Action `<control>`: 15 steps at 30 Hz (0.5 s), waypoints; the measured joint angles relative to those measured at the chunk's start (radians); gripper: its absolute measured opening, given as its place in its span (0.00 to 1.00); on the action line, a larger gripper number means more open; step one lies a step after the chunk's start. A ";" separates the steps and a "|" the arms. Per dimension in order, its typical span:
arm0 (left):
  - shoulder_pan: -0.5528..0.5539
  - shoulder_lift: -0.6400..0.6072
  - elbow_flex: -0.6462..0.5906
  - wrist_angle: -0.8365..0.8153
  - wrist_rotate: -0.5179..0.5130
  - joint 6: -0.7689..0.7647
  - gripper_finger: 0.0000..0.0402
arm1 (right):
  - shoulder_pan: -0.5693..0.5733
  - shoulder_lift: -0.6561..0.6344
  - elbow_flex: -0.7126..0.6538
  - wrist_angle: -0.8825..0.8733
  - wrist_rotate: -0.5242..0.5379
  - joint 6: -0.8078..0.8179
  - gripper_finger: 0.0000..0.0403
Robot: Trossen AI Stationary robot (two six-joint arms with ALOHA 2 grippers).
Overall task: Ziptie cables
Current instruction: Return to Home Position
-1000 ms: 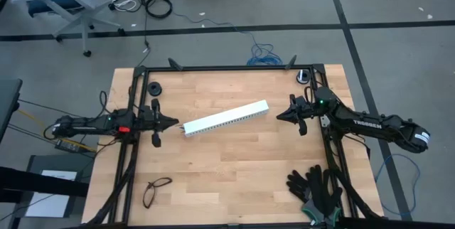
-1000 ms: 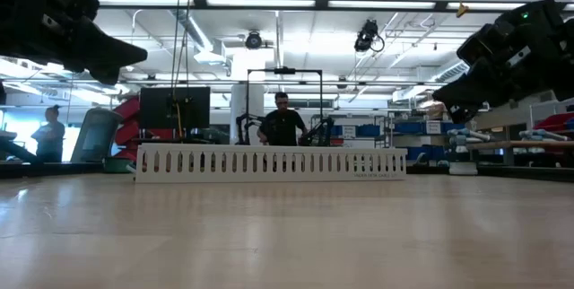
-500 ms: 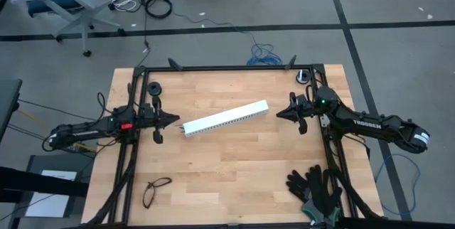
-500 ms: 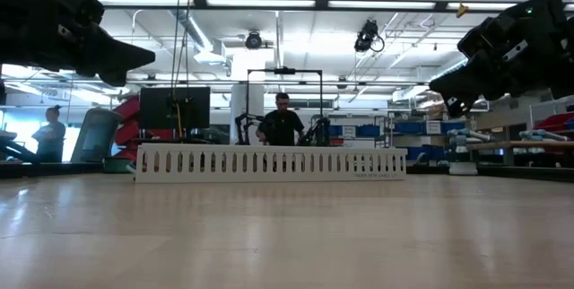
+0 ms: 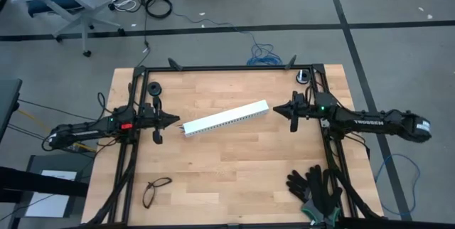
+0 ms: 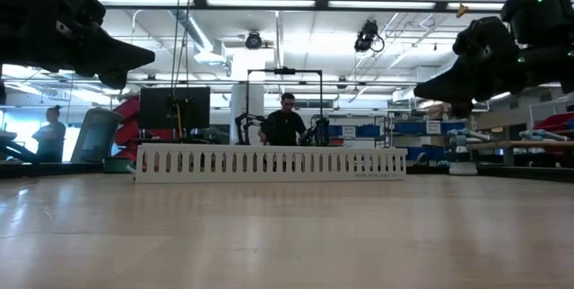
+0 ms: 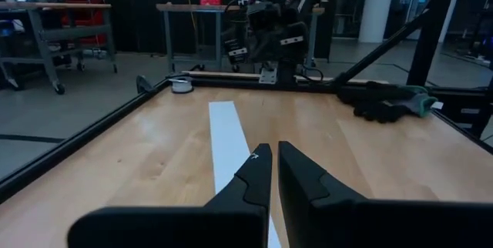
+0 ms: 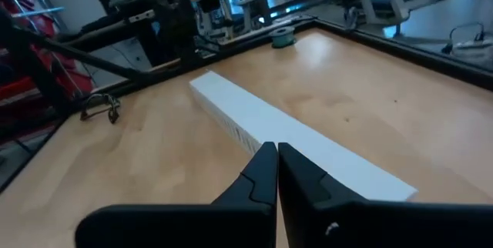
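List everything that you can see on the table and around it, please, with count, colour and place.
cable duct: 1, white, cover on, lying diagonally at mid-table
eyeglasses: 1 pair, dark frame, lower left in the high view
gloves: a heap, black with green cuffs, lower right corner
small roll: 1, dark, upper left
cables: several, black and blue, on the floor around the table
person: 1, dark clothes, in the room behind the duct
left gripper: 1, black, shut, just off the duct's left end
right gripper: 1, black, shut, just off its right end

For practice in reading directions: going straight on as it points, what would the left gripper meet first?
Likely the left gripper meets the near end of the white cable duct, unless it hangs high enough to pass over.
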 joint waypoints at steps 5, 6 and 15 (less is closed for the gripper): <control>0.000 0.007 0.000 0.000 0.000 -0.001 0.00 | 0.213 -0.008 0.000 0.009 0.218 -0.053 0.00; 0.000 0.006 0.000 0.000 0.000 -0.001 0.00 | 0.246 -0.013 0.000 0.006 0.240 -0.064 0.00; 0.000 0.006 0.000 0.000 0.000 -0.028 0.00 | 0.381 -0.210 -0.001 -0.249 0.387 -0.044 0.00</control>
